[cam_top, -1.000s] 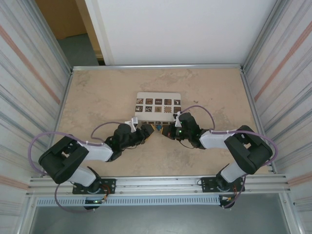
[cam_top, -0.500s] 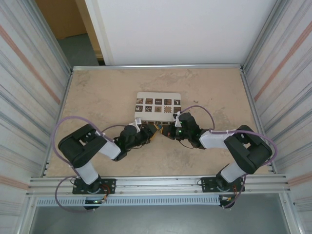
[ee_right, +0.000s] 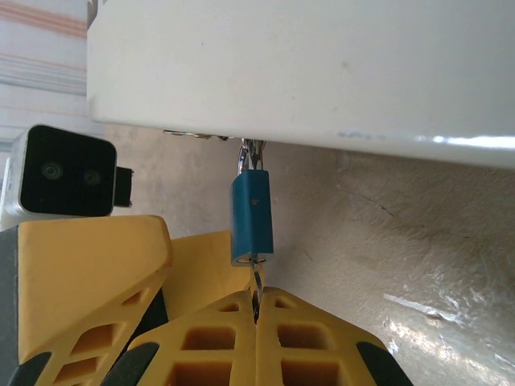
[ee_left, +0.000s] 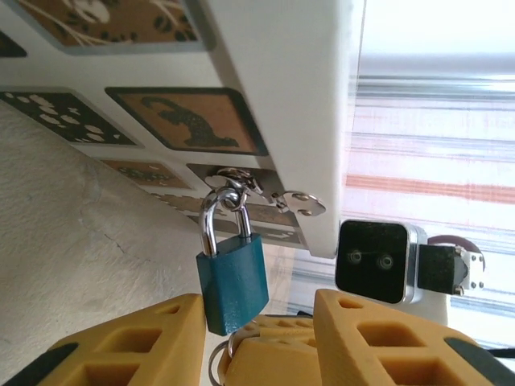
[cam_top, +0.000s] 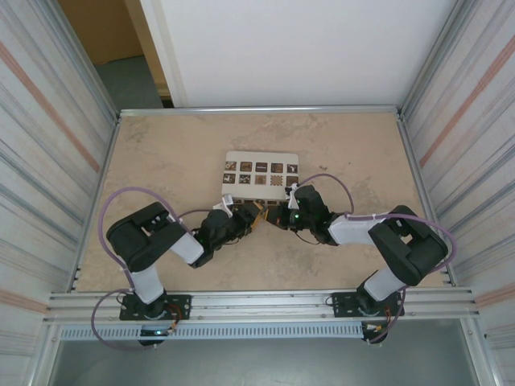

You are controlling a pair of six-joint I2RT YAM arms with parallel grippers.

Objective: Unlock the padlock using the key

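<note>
key in the lock, turn to come

right gripper point(ee_right: 257, 304) is pinched shut on the key point(ee_right: 256, 277), and its blade appears to run up into the bottom of the padlock point(ee_right: 251, 217). the blue padlock hangs by its shackle from the latch point(ee_left: 241, 181) on the front edge of the white box point(ee_left: 282, 96), free to swing. that's probably why the left gripper point(ee_left: 257, 314) sits open, a finger either side, ready to steady it against the twist.

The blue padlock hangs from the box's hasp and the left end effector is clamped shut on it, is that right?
Not quite. The padlock does hang from the box's hasp, but the left end effector is open, its fingers spread to either side of the padlock, as the left wrist view shows.
</note>
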